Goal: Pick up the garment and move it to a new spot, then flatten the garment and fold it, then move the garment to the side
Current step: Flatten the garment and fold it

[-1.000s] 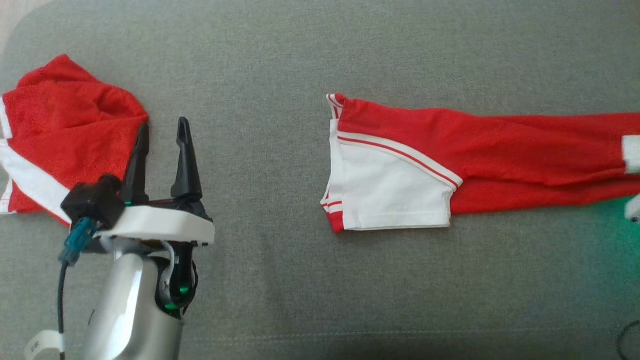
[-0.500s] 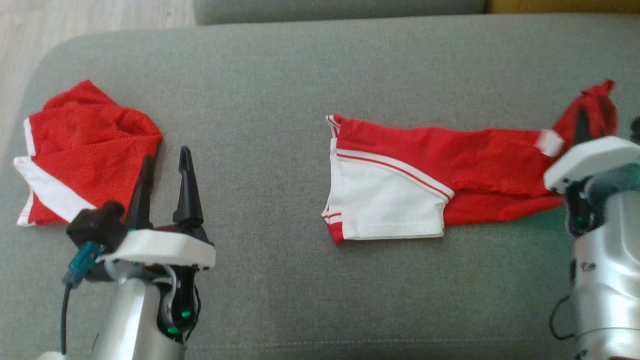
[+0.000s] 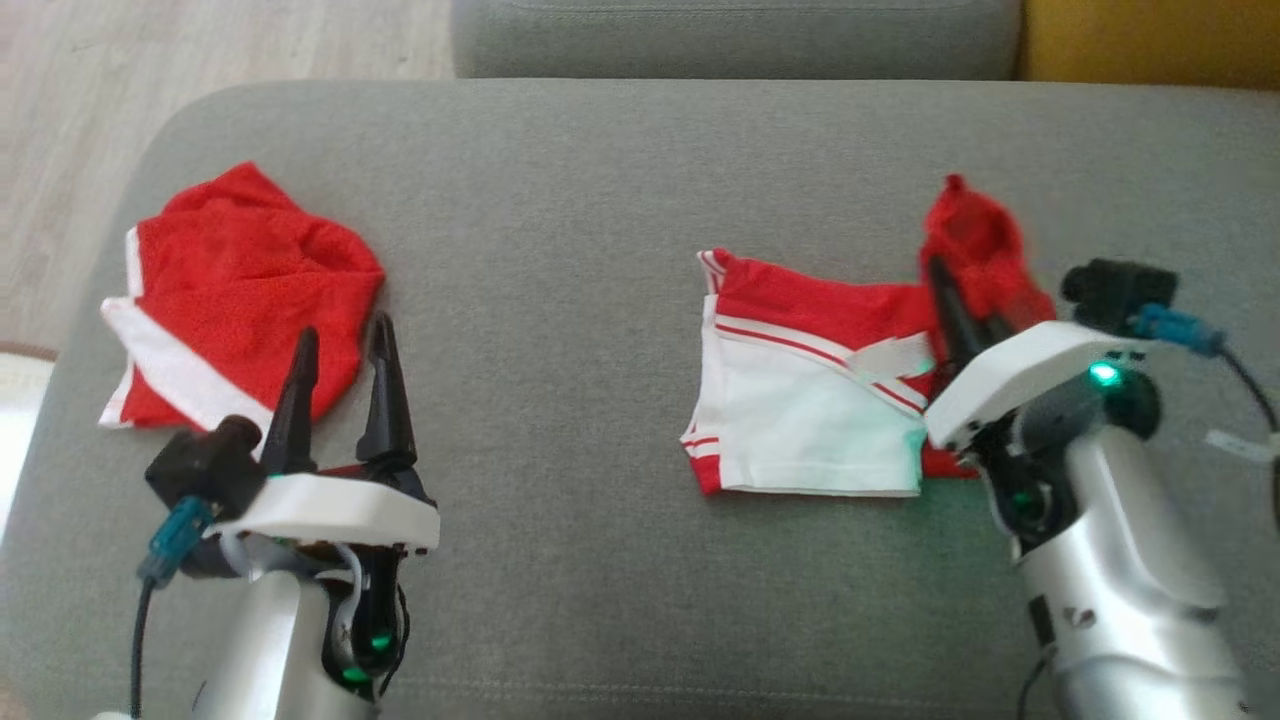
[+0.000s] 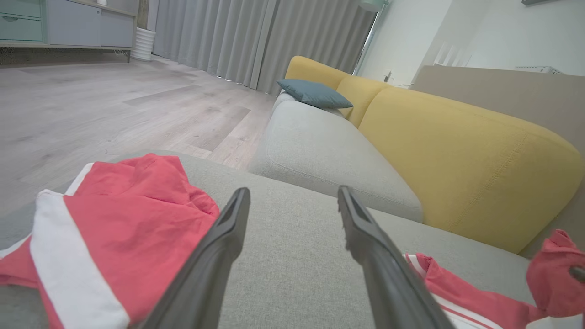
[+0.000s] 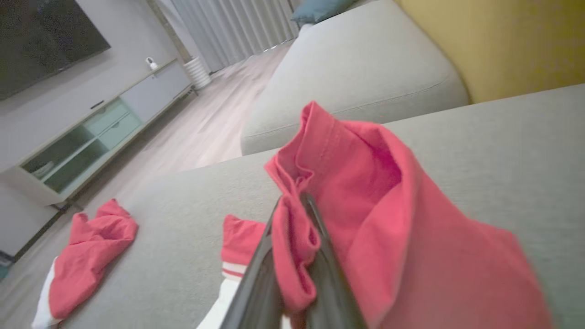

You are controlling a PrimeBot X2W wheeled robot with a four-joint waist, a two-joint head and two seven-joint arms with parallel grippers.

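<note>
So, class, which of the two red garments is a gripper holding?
The garment on the right, with the big white panel; the right gripper pinches its red end. The crumpled garment lies free.

Support: a wide grey cushion [image 3: 600, 180] covered in woven fabric, with a rounded corner at the far left and a stitched seam along the near edge.
Right of the middle: a red and white garment [image 3: 800, 430] lies on the cushion, its white panel with thin red stripes flat and facing up.
Right end of this garment: the red part is raised off the fabric and bunched together, so only the left part is lying down.
Left side: a second red garment [image 3: 240, 280] with a white band lies crumpled near the rounded corner.
Spacing: the two garments are well apart, with grey fabric between them.
</note>
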